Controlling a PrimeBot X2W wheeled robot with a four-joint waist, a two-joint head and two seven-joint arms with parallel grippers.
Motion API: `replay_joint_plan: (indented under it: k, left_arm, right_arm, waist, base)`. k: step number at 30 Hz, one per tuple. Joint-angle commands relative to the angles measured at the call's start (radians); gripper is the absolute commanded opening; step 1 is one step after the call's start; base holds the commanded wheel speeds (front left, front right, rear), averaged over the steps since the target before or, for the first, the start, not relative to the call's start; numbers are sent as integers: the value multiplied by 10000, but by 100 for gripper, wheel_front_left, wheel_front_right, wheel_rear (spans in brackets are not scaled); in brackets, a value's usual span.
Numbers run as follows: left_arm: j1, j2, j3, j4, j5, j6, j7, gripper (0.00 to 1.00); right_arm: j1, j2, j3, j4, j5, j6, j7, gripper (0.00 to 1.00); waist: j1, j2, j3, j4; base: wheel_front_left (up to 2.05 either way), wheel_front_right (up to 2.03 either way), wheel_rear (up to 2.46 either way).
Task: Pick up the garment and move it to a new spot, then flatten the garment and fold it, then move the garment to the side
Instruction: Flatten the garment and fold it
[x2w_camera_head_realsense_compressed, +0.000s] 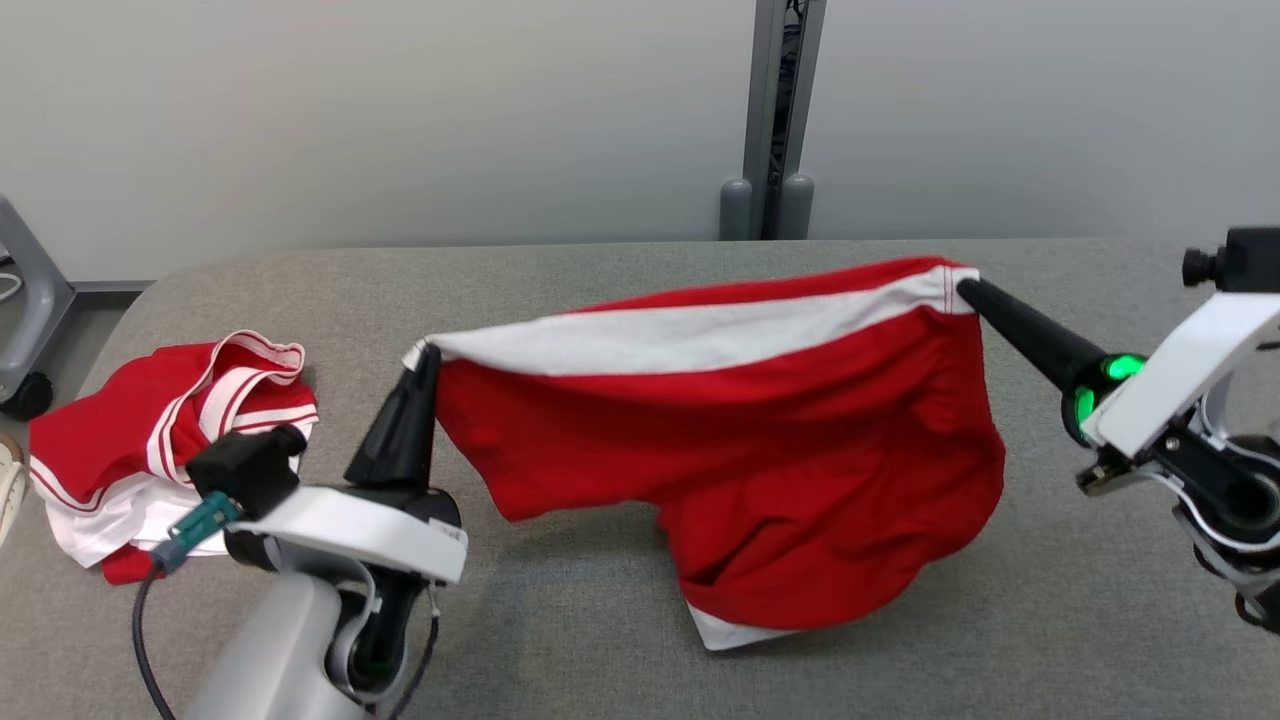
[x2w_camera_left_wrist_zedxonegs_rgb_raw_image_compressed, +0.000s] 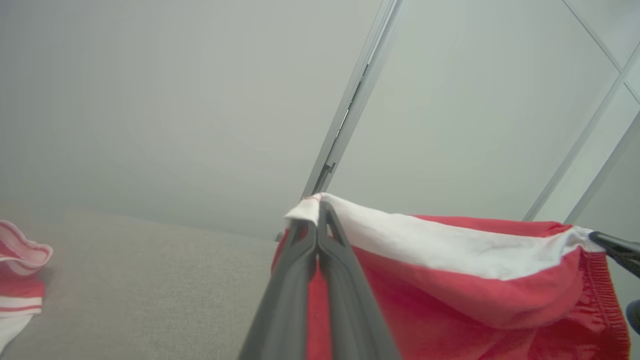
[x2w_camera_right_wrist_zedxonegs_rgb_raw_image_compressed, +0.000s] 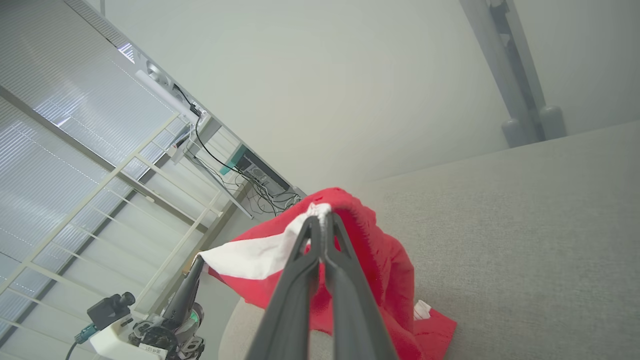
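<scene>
Above the grey counter (x2w_camera_head_realsense_compressed: 1080, 620), your two hands hold the red garment (x2w_camera_head_realsense_compressed: 760, 440) stretched out by its white side stripe. Your left hand (x2w_camera_head_realsense_compressed: 430, 352) has its fingers pressed together on the stripe's left corner, and your right hand (x2w_camera_head_realsense_compressed: 962, 285) pinches the opposite corner, further back. Between them the cloth sags, and its lowest white-edged hem rests on the counter near the front. Off to your left, a second red-and-white garment (x2w_camera_head_realsense_compressed: 150, 450) lies crumpled on the counter, apart from the held one.

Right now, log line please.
left gripper: shut on red shorts | right gripper: shut on red shorts | state: stretched between, hem on table
</scene>
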Motion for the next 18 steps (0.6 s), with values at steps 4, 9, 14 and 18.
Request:
replay_joint_plan:
  k: [4, 9, 14, 18]
  left_arm:
    - [-1122, 339, 340, 8, -215, -13, 49, 0]
    - [-2335, 474, 843, -7, -608, 116, 264, 0]
    - [-3379, 659, 1252, 34, -788, 382, 459, 0]
    - [-4025, 739, 1325, 196, -659, 622, 518, 0]
  right_arm:
    - [-1055, 475, -349, 316, 677, 6, 433, 0]
    - [-2349, 1234, -475, 1225, 1067, 7, 820, 0]
    - [-3710, 1895, -279, 2516, 953, 7, 1294, 0]
    - [-4687, 2387, -267, 3574, 919, 7, 1422, 0]
  waist:
    - [0, 0, -179, -50]
    - [0, 0, -309, -87]
    - [0, 0, -410, -122]
    - [0, 0, -484, -89]
  base:
    - [0, 0, 0]
    - [0, 0, 0]
    - [0, 0, 0]
    - [0, 0, 0]
